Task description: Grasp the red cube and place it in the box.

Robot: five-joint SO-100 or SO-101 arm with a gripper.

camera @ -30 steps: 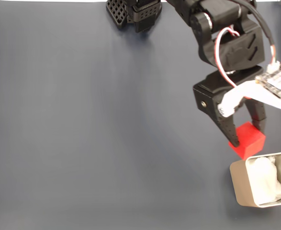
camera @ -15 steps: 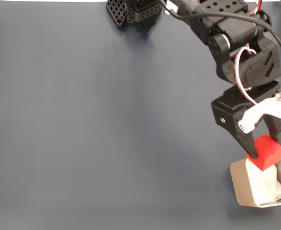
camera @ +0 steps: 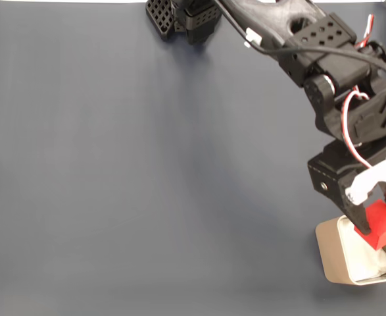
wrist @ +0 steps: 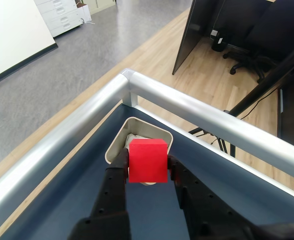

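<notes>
Fixed view: the arm (camera: 324, 72) reaches from the top edge down to the lower right, over a bare dark blue surface (camera: 146, 184). Its fingers (camera: 377, 227) are clamped on the cube (camera: 382, 224), held above the box (camera: 329, 253). In the wrist view, the cube (wrist: 148, 160) hides part of the box (wrist: 117, 145); a metal rail (wrist: 197, 112) edges the surface.

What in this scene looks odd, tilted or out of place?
Little stands out. The box sits at the table's corner, close to the metal rail, and is cut by the fixed view's edge. The gripper holds the red cube squarely above it.
</notes>
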